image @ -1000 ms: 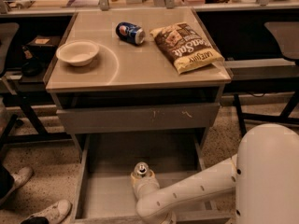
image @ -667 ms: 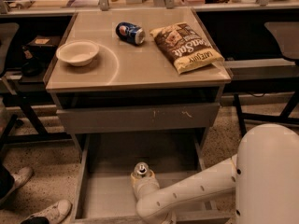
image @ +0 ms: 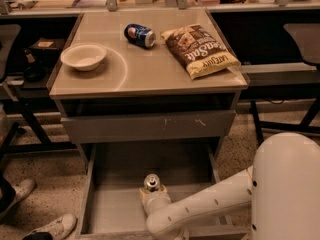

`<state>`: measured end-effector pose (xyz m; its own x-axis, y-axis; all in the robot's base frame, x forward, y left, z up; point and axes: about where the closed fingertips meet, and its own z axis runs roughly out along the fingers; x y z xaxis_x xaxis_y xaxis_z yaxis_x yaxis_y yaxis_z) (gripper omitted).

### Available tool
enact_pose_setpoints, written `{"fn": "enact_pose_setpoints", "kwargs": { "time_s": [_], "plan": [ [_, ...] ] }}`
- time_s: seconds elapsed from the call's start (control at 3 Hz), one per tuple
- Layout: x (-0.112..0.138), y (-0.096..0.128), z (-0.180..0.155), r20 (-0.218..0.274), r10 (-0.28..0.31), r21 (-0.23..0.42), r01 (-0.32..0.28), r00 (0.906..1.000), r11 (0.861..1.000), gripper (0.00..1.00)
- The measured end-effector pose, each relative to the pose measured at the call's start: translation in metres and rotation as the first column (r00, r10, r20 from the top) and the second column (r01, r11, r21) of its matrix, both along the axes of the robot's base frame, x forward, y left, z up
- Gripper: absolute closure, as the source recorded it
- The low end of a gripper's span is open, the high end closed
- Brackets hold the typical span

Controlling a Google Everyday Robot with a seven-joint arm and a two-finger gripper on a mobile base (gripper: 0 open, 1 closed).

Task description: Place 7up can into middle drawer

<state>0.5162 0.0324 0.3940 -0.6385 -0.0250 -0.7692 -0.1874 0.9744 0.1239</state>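
My gripper (image: 154, 198) is down inside the middle drawer (image: 110, 209), opening round the 7up can (image: 152, 182). Can is upright, top showing, near the floor's centre. I'm slack, not clamped. Step in hand: release. Seat the base flat, let go slowly, lift straight up, clear of the scratched drawer front (image: 150, 126). Ignore the blue can (image: 140, 35) on the tabletop.

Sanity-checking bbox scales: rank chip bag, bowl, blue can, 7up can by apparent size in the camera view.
1. chip bag
2. bowl
3. blue can and 7up can: not ranked; the 7up can is partly hidden by the gripper, inside the middle drawer.
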Motion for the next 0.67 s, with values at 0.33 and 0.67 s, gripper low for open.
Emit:
{"fn": "enact_pose_setpoints", "kwargs": {
  "time_s": [0.33,0.67],
  "plan": [
    [0.0000,0.0000,0.0000,0.000,0.000,0.000,0.000,1.0000,1.000,0.00],
    [0.0000,0.0000,0.0000,0.000,0.000,0.000,0.000,1.0000,1.000,0.00]
  ]
}}
